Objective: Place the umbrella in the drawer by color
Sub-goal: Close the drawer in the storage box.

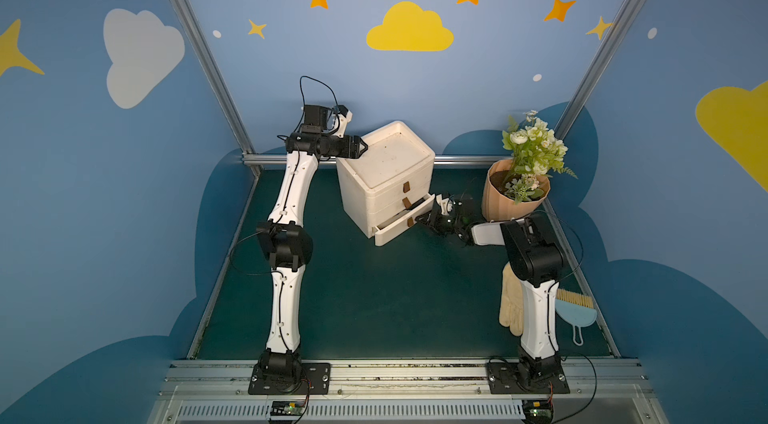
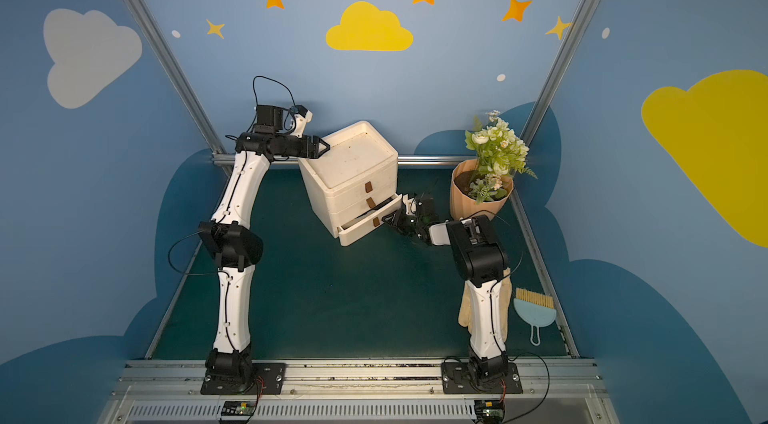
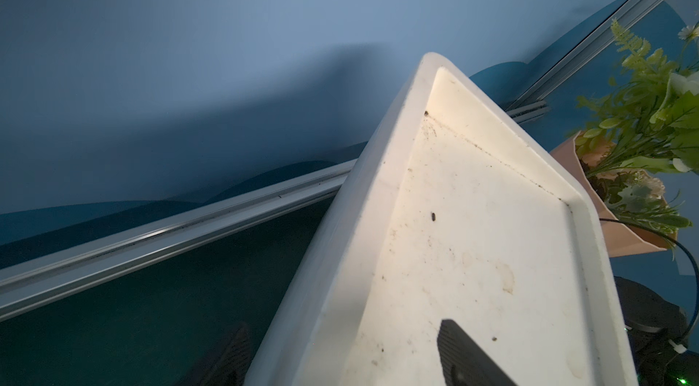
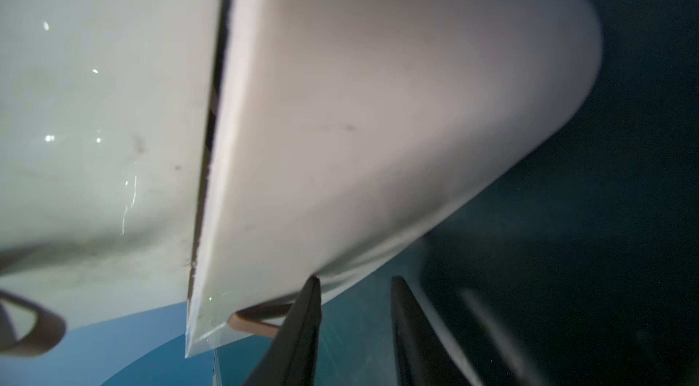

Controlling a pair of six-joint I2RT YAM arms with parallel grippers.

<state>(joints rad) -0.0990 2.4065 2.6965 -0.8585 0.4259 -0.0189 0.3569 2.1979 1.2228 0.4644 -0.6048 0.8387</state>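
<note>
Left claw (image 1: 362,148) straddles the cabinet (image 1: 386,160) rim, jaws wide, grip unclear; right claw (image 1: 418,220), narrowly parted and empty, meets the bottom drawer (image 1: 390,235) beside its tab (image 1: 410,221).

Glove (image 1: 509,303) half hidden behind right arm (image 1: 538,309); bottom drawer (image 1: 397,230) contents indiscernible.

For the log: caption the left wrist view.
Left claw straddles the top rim of the white drawer unit, flowerpot beyond.
</note>
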